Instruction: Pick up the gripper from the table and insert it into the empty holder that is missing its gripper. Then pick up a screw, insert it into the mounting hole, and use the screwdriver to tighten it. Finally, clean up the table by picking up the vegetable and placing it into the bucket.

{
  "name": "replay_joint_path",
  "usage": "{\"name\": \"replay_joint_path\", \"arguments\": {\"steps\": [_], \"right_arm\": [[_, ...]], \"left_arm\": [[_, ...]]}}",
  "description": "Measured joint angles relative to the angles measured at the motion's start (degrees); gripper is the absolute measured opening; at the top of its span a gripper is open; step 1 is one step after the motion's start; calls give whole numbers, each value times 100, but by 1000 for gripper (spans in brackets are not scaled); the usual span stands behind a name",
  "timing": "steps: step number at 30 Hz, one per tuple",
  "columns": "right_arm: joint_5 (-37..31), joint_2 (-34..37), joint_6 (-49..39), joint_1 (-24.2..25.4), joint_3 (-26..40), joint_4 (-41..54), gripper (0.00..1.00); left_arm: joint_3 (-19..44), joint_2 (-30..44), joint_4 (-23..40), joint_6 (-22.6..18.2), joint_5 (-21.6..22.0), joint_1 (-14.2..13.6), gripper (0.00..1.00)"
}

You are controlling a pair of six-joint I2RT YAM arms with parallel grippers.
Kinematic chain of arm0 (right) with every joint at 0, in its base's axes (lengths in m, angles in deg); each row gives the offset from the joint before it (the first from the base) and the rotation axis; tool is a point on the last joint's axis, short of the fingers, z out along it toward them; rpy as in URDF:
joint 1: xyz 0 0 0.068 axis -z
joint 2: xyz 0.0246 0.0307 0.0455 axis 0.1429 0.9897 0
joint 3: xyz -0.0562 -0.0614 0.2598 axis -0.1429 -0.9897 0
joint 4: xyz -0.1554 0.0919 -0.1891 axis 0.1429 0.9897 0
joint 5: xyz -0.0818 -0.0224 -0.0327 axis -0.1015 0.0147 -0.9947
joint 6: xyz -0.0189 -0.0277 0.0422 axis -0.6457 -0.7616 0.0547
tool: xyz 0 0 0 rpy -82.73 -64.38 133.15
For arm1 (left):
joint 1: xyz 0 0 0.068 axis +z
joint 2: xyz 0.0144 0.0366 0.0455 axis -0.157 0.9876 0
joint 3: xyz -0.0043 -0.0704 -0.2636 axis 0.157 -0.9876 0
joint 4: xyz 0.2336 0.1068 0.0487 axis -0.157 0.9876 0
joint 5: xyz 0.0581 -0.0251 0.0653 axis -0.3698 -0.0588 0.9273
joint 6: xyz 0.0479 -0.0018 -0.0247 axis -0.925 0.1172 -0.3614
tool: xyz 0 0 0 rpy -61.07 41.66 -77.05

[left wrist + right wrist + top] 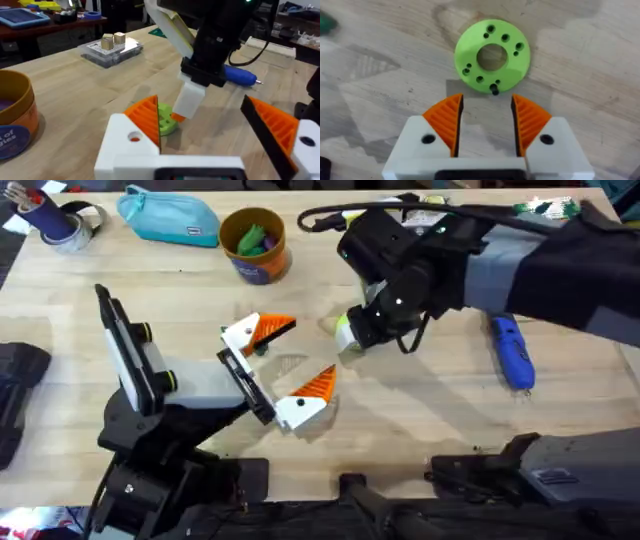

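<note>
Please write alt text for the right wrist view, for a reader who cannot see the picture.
The right gripper, two white fingers with orange ribbed pads, is open just above a green holed disc lying flat on the wooden table. The disc has a large centre hole and small holes around it, and sits just beyond the fingertips, not between them.

The right arm (470, 270) hides most of the green holed disc (345, 332) from overhead, the bucket (15, 117) is cut off by the left wrist view's edge, and the blocks on the clear tray (111, 49) are small wooden cubes.
</note>
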Motion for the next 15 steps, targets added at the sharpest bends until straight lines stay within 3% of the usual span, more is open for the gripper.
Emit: {"name": "replay_joint_path", "arguments": {"steps": [3,10,15], "right_arm": [[-1,-1,-5,0,-103,-96,542],[-4,-1,-84,0,-163,-330,362],[-22,0,-114,0,-163,-346,335]], "left_arm": [[0,-1,0,0,1,0,991],[0,-1,0,0,1,0,991],[0,-1,0,0,0,0,991]]}}
